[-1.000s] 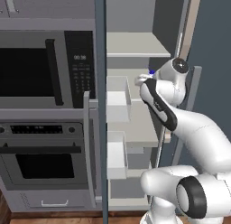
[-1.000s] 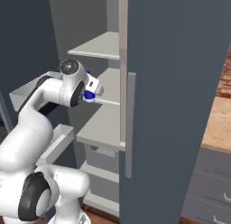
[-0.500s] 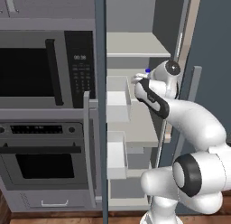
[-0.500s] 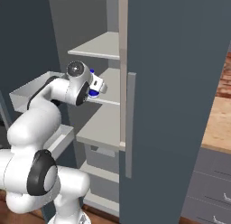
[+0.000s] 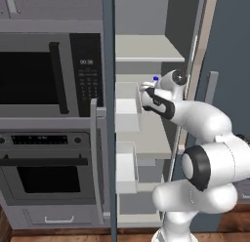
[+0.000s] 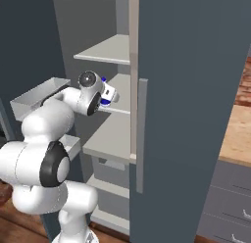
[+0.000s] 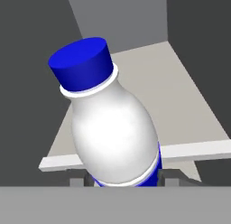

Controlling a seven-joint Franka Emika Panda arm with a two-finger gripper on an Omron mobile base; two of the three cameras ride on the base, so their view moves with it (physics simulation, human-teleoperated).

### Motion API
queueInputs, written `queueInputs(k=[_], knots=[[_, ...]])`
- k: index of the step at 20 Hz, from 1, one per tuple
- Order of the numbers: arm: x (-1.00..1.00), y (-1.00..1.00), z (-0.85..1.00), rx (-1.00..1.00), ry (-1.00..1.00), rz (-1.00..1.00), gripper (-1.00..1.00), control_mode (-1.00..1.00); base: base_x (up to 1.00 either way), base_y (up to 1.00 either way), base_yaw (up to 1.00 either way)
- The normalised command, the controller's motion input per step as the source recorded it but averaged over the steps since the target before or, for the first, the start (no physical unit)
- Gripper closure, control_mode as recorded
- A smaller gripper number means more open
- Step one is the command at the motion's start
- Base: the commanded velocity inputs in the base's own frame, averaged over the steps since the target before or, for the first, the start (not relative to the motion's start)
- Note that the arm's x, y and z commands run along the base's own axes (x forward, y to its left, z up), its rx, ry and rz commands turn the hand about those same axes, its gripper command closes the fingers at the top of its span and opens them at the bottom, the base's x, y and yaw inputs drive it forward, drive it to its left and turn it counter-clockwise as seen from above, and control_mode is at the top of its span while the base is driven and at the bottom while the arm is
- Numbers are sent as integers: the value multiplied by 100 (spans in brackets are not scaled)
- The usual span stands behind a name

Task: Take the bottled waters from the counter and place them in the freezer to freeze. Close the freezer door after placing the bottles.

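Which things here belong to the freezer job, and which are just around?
Job: bottle held in the gripper; freezer shelf; freezer door; counter.
Around: microwave; oven; door bins.

- rendered home kitchen
- black-windowed built-in microwave (image 5: 46, 75) stacked over black-windowed wall oven (image 5: 49, 175)
- tall slate-blue freezer, pale shelves (image 6: 105, 53), door open
- tan speckled counter (image 6: 238, 134) over grey drawers

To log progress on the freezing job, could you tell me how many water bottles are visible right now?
1: a white bottle with a blue cap, held in the gripper before a freezer shelf. Any other may be out of view.
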Motion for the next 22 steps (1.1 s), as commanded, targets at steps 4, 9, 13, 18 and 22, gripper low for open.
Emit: queueInputs(k=[4, 9, 13, 18, 22], knots=[[37, -6, -9, 0, 0, 0, 100, -100, 0, 0, 0], [33, -10, -14, 0, 0, 0, 100, -100, 0, 0, 0], [36, -11, -14, 0, 0, 0, 100, -100, 0, 0, 0], [28, -20, -25, 0, 0, 0, 100, -100, 0, 0, 0], [17, -11, -25, 0, 0, 0, 100, -100, 0, 0, 0]])
